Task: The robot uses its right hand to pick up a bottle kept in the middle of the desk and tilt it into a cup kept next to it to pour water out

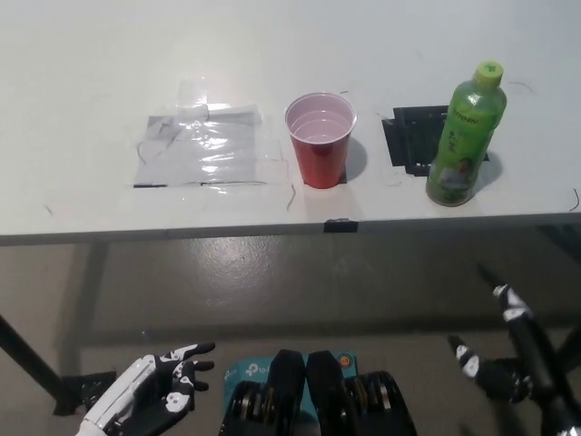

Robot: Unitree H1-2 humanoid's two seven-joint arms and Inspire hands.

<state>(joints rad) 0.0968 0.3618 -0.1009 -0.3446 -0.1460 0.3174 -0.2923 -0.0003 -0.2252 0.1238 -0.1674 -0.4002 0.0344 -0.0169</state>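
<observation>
On the white counter point(82, 82), a green bottle point(465, 136) stands upright at the right, partly on a black patch point(413, 136). Near it on the left stands a red cup point(320, 139), and further left lies a sheet of clear tape point(204, 150). Below the counter edge, the black right robot hand point(508, 350) hangs with spread fingers, holding nothing. The white left robot hand point(154, 389) rests low, also open and empty.

You see a white desk point(91, 54) carrying a red cup point(320, 141), a green bottle point(466, 134) (capped, upright), clear plastic film point(204, 150) and black tape point(413, 136).
</observation>
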